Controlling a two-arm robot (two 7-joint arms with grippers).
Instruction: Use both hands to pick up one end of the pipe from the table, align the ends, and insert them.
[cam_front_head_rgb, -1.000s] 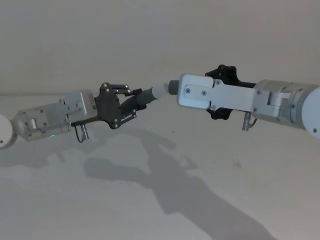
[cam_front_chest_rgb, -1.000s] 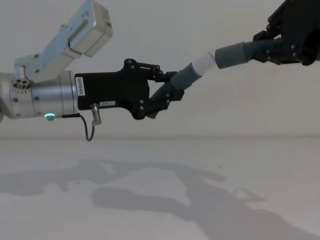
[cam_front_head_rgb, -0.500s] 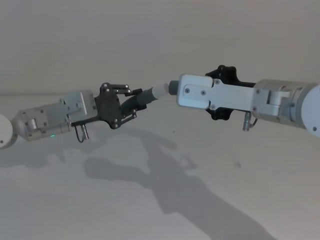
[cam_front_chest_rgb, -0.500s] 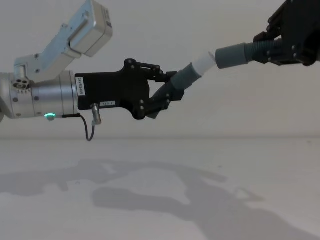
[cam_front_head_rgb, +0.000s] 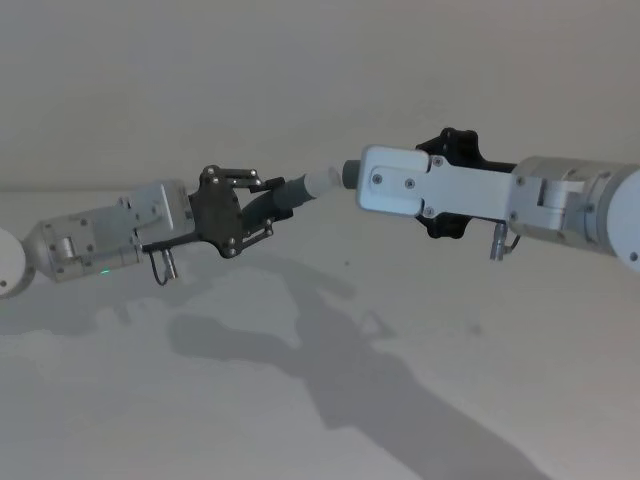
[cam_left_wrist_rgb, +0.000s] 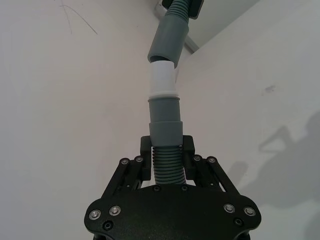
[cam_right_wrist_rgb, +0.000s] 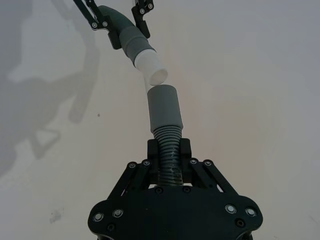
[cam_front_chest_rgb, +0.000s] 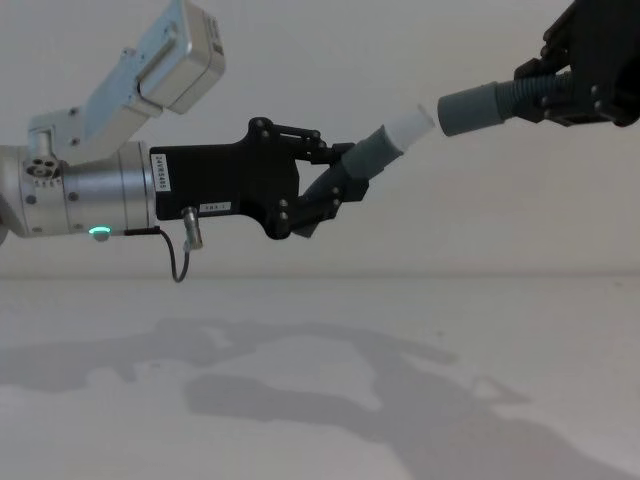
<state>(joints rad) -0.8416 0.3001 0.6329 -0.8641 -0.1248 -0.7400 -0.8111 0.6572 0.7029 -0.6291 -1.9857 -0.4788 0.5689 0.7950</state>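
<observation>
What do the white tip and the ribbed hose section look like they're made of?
White tip: looks like rigid plastic, smooth and matte, with a crisp straight rim. Ribbed section clamped in the right hand: likely flexible plastic or rubber, dark grey with fine corrugations and a slight sheen; the exact polymer can't be told.

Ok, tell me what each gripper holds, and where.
Left gripper clamps the white-tipped pipe on its ribbed section; right gripper clamps the socket pipe on its ribs.

White table (cam_front_chest_rgb: 320, 400): arm shadows across surface.
</observation>
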